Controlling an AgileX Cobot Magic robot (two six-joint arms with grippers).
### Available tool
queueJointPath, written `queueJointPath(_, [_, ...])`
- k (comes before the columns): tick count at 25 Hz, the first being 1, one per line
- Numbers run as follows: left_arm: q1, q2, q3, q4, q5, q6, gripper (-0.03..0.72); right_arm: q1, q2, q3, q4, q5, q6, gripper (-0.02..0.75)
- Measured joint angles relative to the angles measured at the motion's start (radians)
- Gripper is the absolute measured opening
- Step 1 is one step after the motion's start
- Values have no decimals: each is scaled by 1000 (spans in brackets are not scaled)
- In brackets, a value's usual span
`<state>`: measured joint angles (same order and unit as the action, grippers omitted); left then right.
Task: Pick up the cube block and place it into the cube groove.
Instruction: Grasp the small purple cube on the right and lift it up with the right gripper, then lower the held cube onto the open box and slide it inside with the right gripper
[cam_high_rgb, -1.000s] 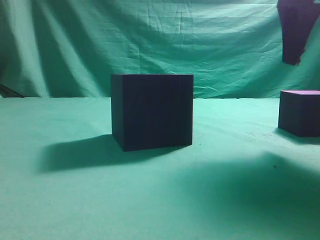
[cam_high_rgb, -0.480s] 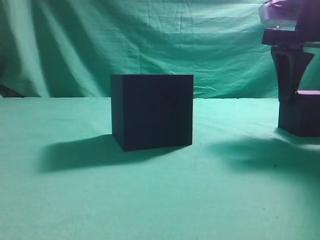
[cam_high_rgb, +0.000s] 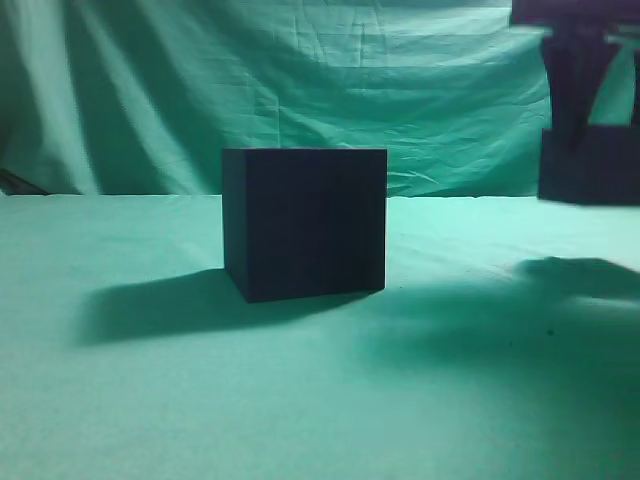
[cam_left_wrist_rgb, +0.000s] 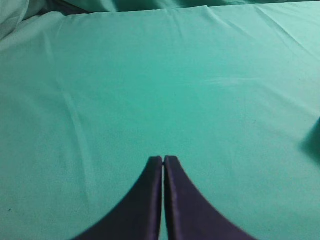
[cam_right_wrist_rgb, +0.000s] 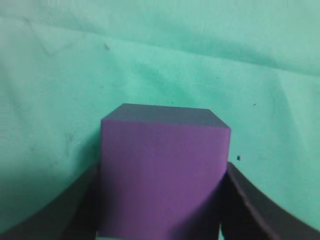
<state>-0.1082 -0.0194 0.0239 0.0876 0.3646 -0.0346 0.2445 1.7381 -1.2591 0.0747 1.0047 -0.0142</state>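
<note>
Cloth (cam_high_rgb: 300, 400) lies green under everything. Left gripper (cam_left_wrist_rgb: 163, 162) hangs over bare cloth with its jaws pressed together. Groove (cam_high_rgb: 305, 222) sits on the cloth, well left of the right gripper (cam_high_rgb: 583, 130), which clamps the block (cam_right_wrist_rgb: 162, 175) between its fingers (cam_right_wrist_rgb: 250, 210), lifted above its shadow.

Left pincer (cam_left_wrist_rgb: 163, 165) closed, right pincer (cam_right_wrist_rgb: 162, 200) clamped.

No readable text anywhere.
The cube groove (cam_high_rgb: 304, 222), the cube block (cam_right_wrist_rgb: 162, 175) and the green cloth (cam_left_wrist_rgb: 150, 90) all show plain, unmarked surfaces.
</note>
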Motion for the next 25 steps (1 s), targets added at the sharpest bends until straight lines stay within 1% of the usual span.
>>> queueJointPath(3, [0,0,0,0,0,0,0,4,-14,-97,36,94,-6,438])
queueJointPath(6, [0,0,0,0,0,0,0,50,-37,-179,61,169,-17,438])
queueJointPath(8, [0,0,0,0,0,0,0,116,-47,-225,73,198,-20,438])
queueJointPath(11, [0,0,0,0,0,0,0,240,-52,-264,82,205,-20,438])
queueJointPath(14, [0,0,0,0,0,0,0,362,-52,-270,86,183,8,438])
queueJointPath(16, [0,0,0,0,0,0,0,423,-50,-270,87,167,34,438])
queueJointPath(19, [0,0,0,0,0,0,0,475,-23,-283,87,154,65,438])
queueJointPath(22, [0,0,0,0,0,0,0,498,23,-306,87,158,84,438])
queueJointPath(25, [0,0,0,0,0,0,0,500,59,-328,83,163,117,438])
